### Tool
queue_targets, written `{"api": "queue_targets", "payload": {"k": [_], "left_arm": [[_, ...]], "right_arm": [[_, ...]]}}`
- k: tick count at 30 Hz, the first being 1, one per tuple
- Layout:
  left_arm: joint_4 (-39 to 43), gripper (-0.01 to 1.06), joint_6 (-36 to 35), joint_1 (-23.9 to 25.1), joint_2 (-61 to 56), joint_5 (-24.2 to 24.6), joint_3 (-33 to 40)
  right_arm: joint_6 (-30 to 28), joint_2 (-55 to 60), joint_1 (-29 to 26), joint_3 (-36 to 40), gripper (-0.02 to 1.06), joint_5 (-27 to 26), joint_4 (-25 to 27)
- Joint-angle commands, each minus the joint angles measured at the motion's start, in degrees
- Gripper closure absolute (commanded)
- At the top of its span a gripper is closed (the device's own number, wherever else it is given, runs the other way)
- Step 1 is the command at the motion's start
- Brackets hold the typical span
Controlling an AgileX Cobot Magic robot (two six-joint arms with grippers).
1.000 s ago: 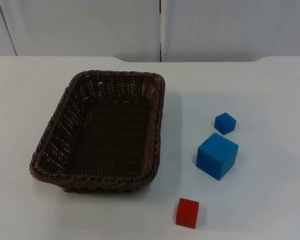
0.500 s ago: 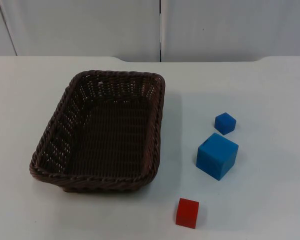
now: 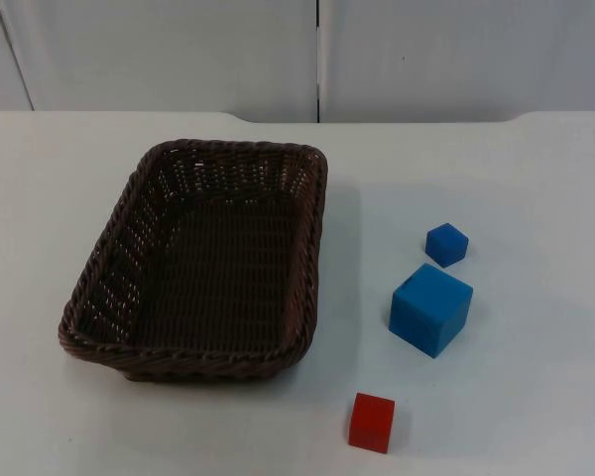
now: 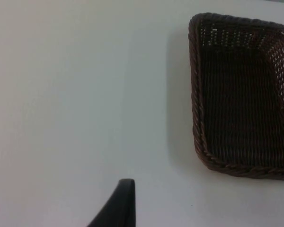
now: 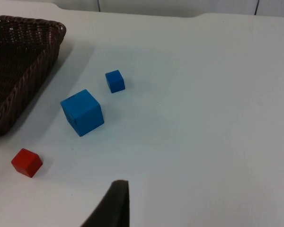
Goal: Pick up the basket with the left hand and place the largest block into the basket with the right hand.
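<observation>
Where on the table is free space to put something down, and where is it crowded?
Free: the wide white table beyond the small blue block, and the stretch left of the basket. Crowded: beside the basket's right wall, where the small blue block, the large blue block and the red block stand close but apart.

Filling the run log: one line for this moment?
basket: on table, empty | large blue block: on table, untouched | left gripper, right gripper: waiting

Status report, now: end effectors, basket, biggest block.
Left end effector off to the basket's side, right end effector short of the blocks. Basket on table, empty. Large blue block untouched, nothing blocking it.
</observation>
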Motion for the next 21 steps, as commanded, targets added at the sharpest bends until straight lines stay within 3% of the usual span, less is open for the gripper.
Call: {"api": "queue_targets", "payload": {"k": [1, 21], "left_arm": [[-1.2, 0.0, 0.4, 0.2, 1.2, -1.0, -0.6], [-2.1, 0.0, 3.4, 0.2, 12.1, -1.1, -6.9]], "right_arm": [[-0.2, -0.2, -0.4, 0.1, -0.01, -0.7, 0.3], [-0.2, -0.2, -0.4, 0.1, -0.01, -0.7, 0.3]]}}
